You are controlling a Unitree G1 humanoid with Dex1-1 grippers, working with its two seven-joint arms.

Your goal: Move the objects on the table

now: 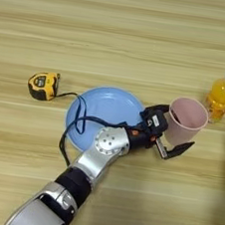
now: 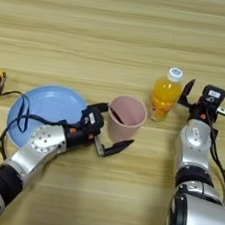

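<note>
Wide light wooden tabletop (image 1: 125, 31), plank grain running left to right, fills both views.

Left arm reaches in from the near left corner, over the right part of a round blue plastic plate (image 1: 102, 108). Left gripper (image 1: 174, 135) sits at a pink plastic cup (image 1: 186, 121): one black finger passes at the cup's far left rim, the other (image 1: 179, 150) lies low along its near side. Fingers spread wide around the cup; whether they press the wall, cannot tell. Cup upright, open mouth up, standing just beside the plate's right edge, about mid-table.

Small orange juice bottle with a white cap (image 2: 165, 94) stands upright just right of the cup and a little farther back, apart from it.

Right arm comes up from the near right corner. Right gripper (image 2: 209, 99) hangs just right of the bottle, its two black fingers (image 2: 188, 89) wide apart and holding nothing; the nearer finger is close to the bottle but not touching.

Yellow-and-black tape measure (image 1: 42, 85) lies toward the left edge of the table, left of the plate. Its black wrist loop (image 1: 69, 96) trails right over the plate's rim and onto the plate. A black cable from the left arm loops across the plate's left side.
</note>
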